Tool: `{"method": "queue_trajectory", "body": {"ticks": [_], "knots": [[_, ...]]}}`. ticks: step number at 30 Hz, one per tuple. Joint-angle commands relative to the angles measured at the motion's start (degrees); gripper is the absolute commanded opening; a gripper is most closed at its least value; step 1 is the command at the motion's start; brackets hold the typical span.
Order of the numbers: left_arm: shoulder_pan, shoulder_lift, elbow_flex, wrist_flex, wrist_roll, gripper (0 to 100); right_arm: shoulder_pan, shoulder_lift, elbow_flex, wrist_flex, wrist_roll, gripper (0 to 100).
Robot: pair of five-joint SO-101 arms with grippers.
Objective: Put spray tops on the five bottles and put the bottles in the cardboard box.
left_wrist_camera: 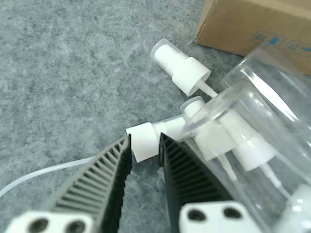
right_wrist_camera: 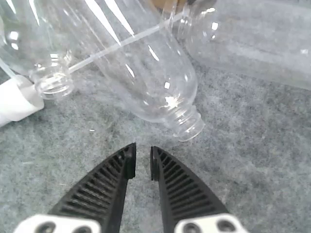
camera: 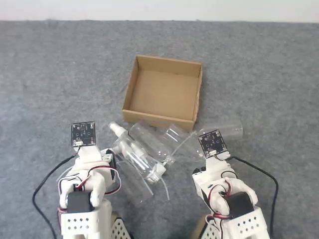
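Several clear plastic bottles (camera: 149,142) lie in a heap in front of the cardboard box (camera: 164,92). In the left wrist view my left gripper (left_wrist_camera: 145,141) is shut on the cap of a white spray top (left_wrist_camera: 143,138) lying on the carpet beside a clear bottle (left_wrist_camera: 252,111). A second spray top (left_wrist_camera: 182,68) lies just beyond it, near the box (left_wrist_camera: 257,24). My right gripper (right_wrist_camera: 141,150) is shut and holds nothing, a little short of the open neck of a capless bottle (right_wrist_camera: 146,73). Two more open bottles (right_wrist_camera: 51,73) (right_wrist_camera: 252,43) flank it.
The table is covered with grey carpet (camera: 60,74). Loose spray tops with thin dip tubes (camera: 155,174) lie among the bottles between the two arms. One bottle (camera: 224,130) rests right of the box's front corner. The box stands open.
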Motion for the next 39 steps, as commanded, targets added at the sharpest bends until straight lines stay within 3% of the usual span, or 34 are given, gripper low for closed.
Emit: {"method": "queue_trajectory", "body": {"ticks": [1,15,25,39], "knots": [[0.1,-0.8,-0.5,0.3,0.5,8,-0.5,-1.0,1.4,0.2,0.8,0.6],[0.1,-0.8,-0.5,0.3,0.5,8,-4.4,-1.0,1.4,0.2,0.8,0.6],[0.1,-0.8,-0.5,0.3,0.5,8,1.4,-1.1,-0.8,0.7,0.9,0.6],[0.1,-0.8,-0.5,0.3,0.5,8,24.1,-1.1,-21.5,2.2,1.0,0.6]]}}
